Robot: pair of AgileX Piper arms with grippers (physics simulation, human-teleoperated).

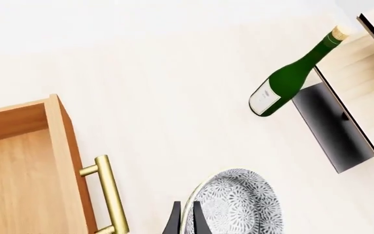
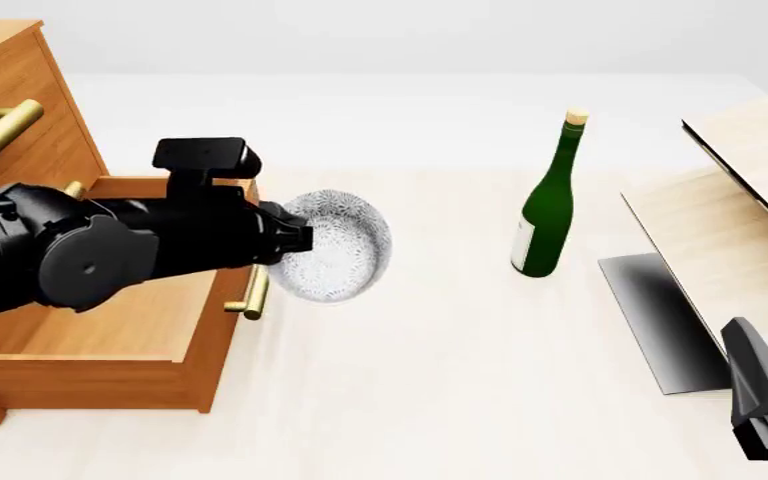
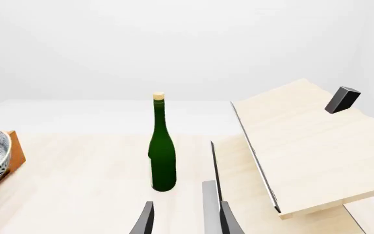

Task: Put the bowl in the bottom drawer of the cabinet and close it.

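The left gripper point(image 1: 185, 219) is seen clamped on the rim of the bowl point(image 2: 337, 245), one dark finger on each side of the wall in the left wrist view. The bowl is held clear of the table, tipped so that its side faces the front camera. It hangs just outside the brass handle point(image 2: 256, 290) of the bottom drawer point(image 2: 117, 325), which stands pulled out of the cabinet point(image 2: 17, 90) with its wooden floor exposed. The drawer cavity lies to the robot's left of the bowl; a sideways carry over the drawer front is judged to be needed. The right gripper point(image 3: 180, 214) is parted, empty, and well apart near the table's right.

Hidden: the left fingertips in the front view (behind the arm) and the drawer's rear.
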